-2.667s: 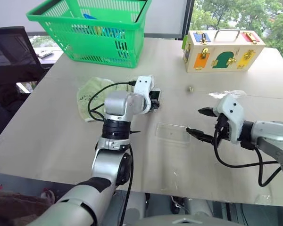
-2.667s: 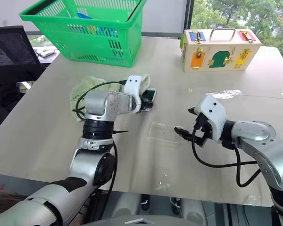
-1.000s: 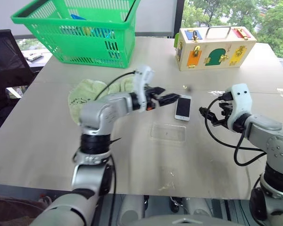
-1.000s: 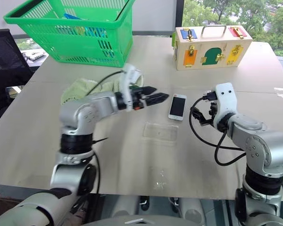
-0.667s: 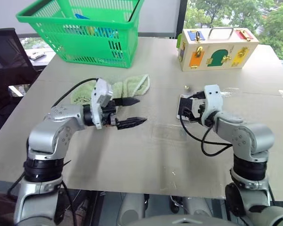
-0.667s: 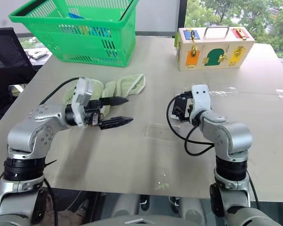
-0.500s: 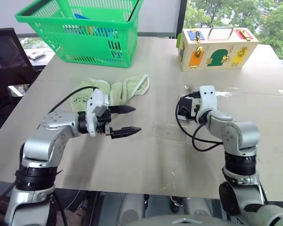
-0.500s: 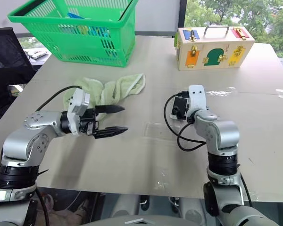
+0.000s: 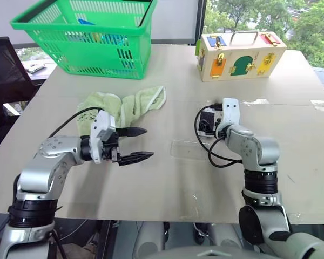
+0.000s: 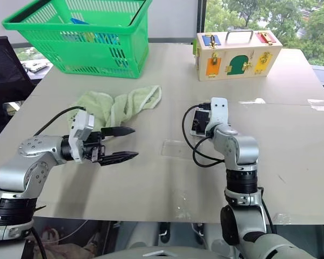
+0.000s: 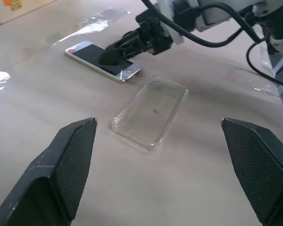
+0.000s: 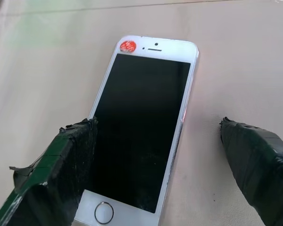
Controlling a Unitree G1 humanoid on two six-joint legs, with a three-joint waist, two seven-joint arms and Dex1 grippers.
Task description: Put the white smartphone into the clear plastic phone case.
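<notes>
The white smartphone (image 12: 146,136) lies flat and screen up on the table, a red sticker at its top end. My right gripper (image 12: 158,122) hovers low over it, open, one finger over the phone's long edge and the other over bare table beside it. The clear plastic phone case (image 11: 151,110) lies empty just beside the phone, nearer me; in the left eye view the clear plastic phone case (image 9: 188,149) is a faint outline. My left gripper (image 9: 143,144) is open and holds nothing, well to the left of the case, pointing toward it.
A green towel (image 9: 121,105) lies crumpled behind my left gripper. A green basket (image 9: 89,35) stands at the back left and a wooden lock box (image 9: 240,47) at the back right. A black chair (image 9: 5,65) is off the table's left edge.
My left gripper has drawn back to the left, away from the phone. My right gripper has come in from the right and down over the phone. The phone has moved to the right; the case has stayed put.
</notes>
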